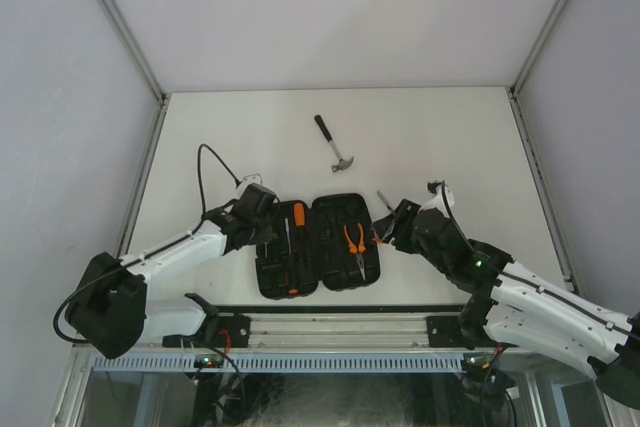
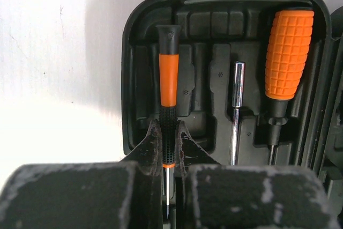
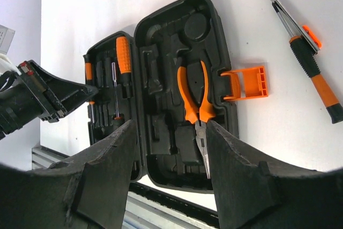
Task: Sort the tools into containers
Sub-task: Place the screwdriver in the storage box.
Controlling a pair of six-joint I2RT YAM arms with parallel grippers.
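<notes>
Orange and black, the slim plastic-handled screwdriver [image 2: 168,87] looks light, stiff and narrow. I judge its ribbed black section the best hold, since the smooth orange band above it seems slicker. The left gripper [image 2: 168,140] has its fingers pinching exactly that ribbed part, with the steel shank running down between them. The tool lies along a moulded slot at the 9 o'clock side of the black plastic rounded-rectangle tool case [image 2: 134,79], in its left half. I cannot tell whether it is fully seated.

Towards 3 o'clock in that half sits a chunky orange ribbed-handled screwdriver [image 2: 288,52]. The right half holds the orange-handled steel pliers [image 3: 194,97]. The right gripper [image 3: 170,127] hangs above that half, fingers spread and holding nothing.

Off the case's 2 o'clock corner, past the small orange latch [image 3: 247,83], another slim black-and-orange screwdriver [image 3: 308,63] lies on the white table [image 1: 450,137]. The black-handled steel claw hammer [image 1: 333,144] lies at 12 o'clock, well apart. It is head-heavy, so I would grip it near the head.
</notes>
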